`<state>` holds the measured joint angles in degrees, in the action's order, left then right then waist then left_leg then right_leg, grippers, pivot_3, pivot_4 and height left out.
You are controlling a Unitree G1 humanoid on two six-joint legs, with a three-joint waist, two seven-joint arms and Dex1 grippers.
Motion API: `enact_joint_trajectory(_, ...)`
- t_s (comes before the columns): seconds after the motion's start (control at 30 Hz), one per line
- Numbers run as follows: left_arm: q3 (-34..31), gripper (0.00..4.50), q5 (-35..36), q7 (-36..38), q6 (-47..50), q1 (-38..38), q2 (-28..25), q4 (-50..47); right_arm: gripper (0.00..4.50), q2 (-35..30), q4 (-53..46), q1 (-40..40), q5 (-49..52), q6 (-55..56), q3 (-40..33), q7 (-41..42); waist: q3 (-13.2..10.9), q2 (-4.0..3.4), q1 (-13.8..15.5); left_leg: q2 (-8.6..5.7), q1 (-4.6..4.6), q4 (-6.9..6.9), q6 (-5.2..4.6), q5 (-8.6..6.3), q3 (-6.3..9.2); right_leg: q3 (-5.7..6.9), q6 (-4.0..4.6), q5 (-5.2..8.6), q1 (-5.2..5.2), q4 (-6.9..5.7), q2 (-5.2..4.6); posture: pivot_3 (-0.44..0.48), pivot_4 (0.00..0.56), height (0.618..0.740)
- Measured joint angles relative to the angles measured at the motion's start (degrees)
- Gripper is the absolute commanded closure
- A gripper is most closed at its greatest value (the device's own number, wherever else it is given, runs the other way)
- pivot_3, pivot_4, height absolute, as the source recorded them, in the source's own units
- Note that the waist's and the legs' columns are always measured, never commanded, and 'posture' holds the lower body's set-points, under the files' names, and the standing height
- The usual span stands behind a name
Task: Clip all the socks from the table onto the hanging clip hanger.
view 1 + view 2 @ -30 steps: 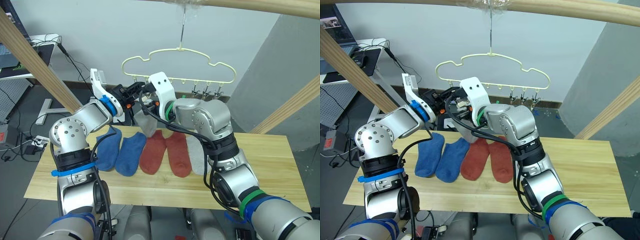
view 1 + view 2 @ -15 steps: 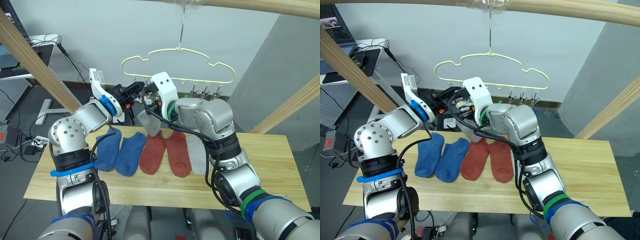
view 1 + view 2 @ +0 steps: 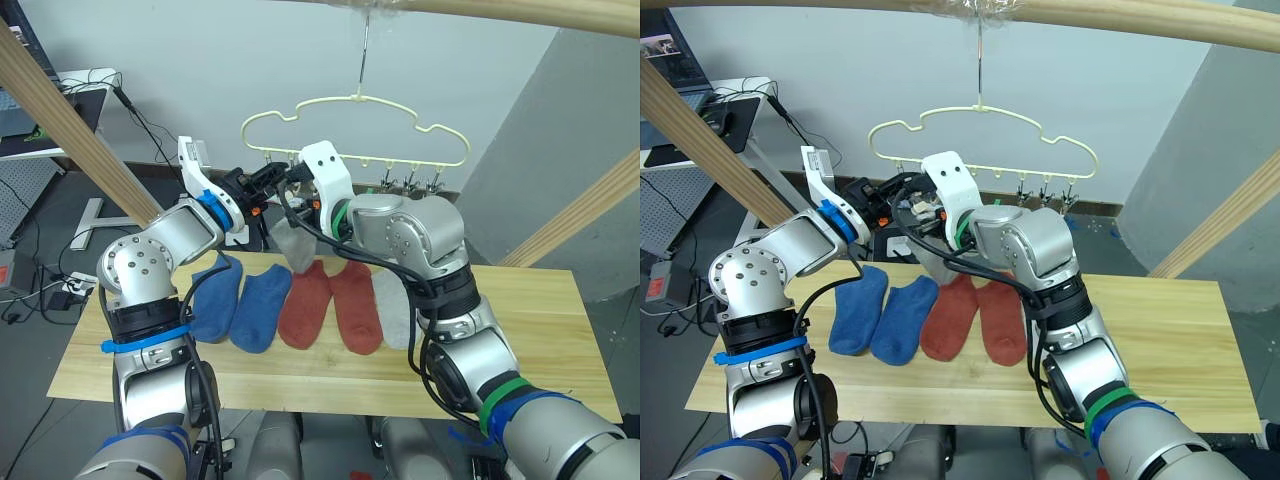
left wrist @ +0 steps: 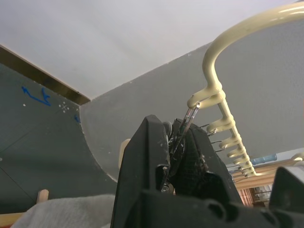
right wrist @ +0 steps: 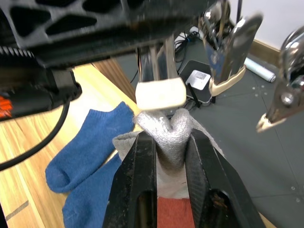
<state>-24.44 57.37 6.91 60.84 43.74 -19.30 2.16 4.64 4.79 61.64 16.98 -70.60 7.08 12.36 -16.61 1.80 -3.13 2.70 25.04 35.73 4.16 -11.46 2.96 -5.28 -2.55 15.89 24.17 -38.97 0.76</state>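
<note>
The right gripper (image 5: 164, 147) pinches a grey sock (image 5: 170, 130) under a clip (image 5: 159, 93). The left gripper (image 4: 178, 142) squeezes that clip on the hanger (image 3: 355, 100).

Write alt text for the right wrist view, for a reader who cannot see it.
The right gripper pinches a bunched light grey sock between its two black fingers, lifting it toward a pale-tipped metal clip just above. Below lie two blue socks on the wooden table and the edge of a rust-red sock; more metal clips hang alongside.
</note>
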Motion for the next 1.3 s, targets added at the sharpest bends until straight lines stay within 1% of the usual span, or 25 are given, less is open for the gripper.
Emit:
enact_joint_trajectory(0.67, -0.02, 4.28, 0.05, -0.22, -0.38, -0.16, 0.55, -0.01, 3.65, 1.06, 3.45, 1.13, -0.06, 1.36, -1.14, -0.13, 0.00, 0.00, -0.05, 0.00, 0.00, 0.00, 0.00, 0.00, 0.00, 0.00, 0.00, 0.00, 0.00, 0.00, 0.00, 0.003, 0.272, 0.740)
enact_joint_trajectory(0.7, -0.15, 3.57, 0.18, -0.28, -0.38, -0.17, 0.63, 0.00, 3.72, 1.09, 3.54, 1.21, -0.06, 1.37, -1.21, -0.13, 0.00, 0.00, -0.05, 0.00, 0.00, 0.00, 0.00, 0.00, 0.00, 0.00, 0.00, 0.00, 0.00, 0.00, 0.00, 0.003, 0.272, 0.740)
enact_joint_trajectory(0.73, -0.27, 3.39, 0.30, -0.32, -0.36, -0.18, 0.71, 0.00, 3.72, 1.10, 3.67, 1.32, -0.06, 1.36, -1.22, -0.13, 0.00, 0.00, -0.04, 0.00, 0.00, 0.00, 0.00, 0.00, 0.00, 0.00, 0.00, 0.00, 0.00, 0.00, 0.00, 0.004, 0.270, 0.740)
enact_joint_trajectory(0.9, -0.44, 1.84, 0.84, -0.31, 0.10, -0.40, 0.80, 0.02, 3.72, 1.22, 3.92, 2.19, -0.05, 1.66, -1.36, -0.13, 0.00, 0.00, -0.01, 0.00, 0.01, 0.00, 0.00, 0.00, 0.00, 0.01, 0.00, 0.00, 0.00, 0.01, 0.00, 0.002, 0.270, 0.740)
enact_joint_trajectory(0.93, -0.44, 1.57, 0.84, -0.32, 0.12, -0.40, 0.79, 0.02, 3.72, 1.28, 3.93, 2.18, -0.04, 1.70, -1.37, -0.13, 0.00, 0.00, 0.00, 0.00, 0.01, 0.00, 0.00, 0.00, 0.00, 0.01, 0.00, 0.00, 0.00, 0.01, 0.00, 0.002, 0.270, 0.740)
enact_joint_trajectory(1.0, -0.44, 1.57, 0.85, -0.33, 0.24, -0.44, 0.79, 0.02, 3.72, 1.40, 3.92, 2.18, 0.00, 1.68, -1.43, -0.13, 0.00, 0.00, 0.00, 0.00, 0.01, 0.00, 0.00, 0.00, 0.00, 0.01, 0.00, 0.00, 0.00, 0.00, 0.00, 0.001, 0.270, 0.740)
enact_joint_trajectory(1.1, -0.47, 1.53, 1.45, -0.18, 0.66, -0.52, 0.71, -0.02, 3.17, 1.59, 3.88, 2.14, 0.02, 1.33, -1.48, -0.14, 0.00, 0.00, 0.00, 0.00, 0.01, 0.00, 0.00, 0.00, 0.00, 0.01, 0.00, 0.00, 0.00, 0.01, 0.00, 0.002, 0.269, 0.740)
enact_joint_trajectory(1.13, -0.44, 1.53, 1.51, -0.04, 1.04, -0.71, 0.46, -0.23, 2.91, 1.53, 3.68, 2.00, 0.00, 1.22, -1.45, -0.19, 0.00, 0.00, -0.01, 0.00, 0.01, 0.00, 0.00, 0.00, 0.00, 0.01, 0.00, 0.00, 0.00, 0.01, 0.00, 0.006, 0.267, 0.740)
enact_joint_trajectory(1.23, 0.72, 1.53, 1.28, 0.59, 1.51, -2.14, -1.41, -2.09, 1.82, 0.62, 2.17, 0.45, -0.02, 0.88, -1.23, -0.12, 0.00, 0.00, -0.03, 0.01, 0.01, -0.01, 0.00, 0.00, 0.00, 0.00, 0.00, 0.00, 0.01, 0.01, -0.01, 0.006, 0.268, 0.740)
enact_joint_trajectory(1.3, 1.62, 1.53, 1.02, 1.33, 1.60, -2.95, -2.58, -3.34, 1.82, -0.10, 1.62, -0.69, -0.03, 0.25, -0.91, -0.01, 0.00, 0.00, -0.02, 0.00, 0.01, -0.01, 0.00, 0.00, 0.00, 0.01, 0.00, 0.00, 0.01, 0.00, -0.01, 0.006, 0.268, 0.740)
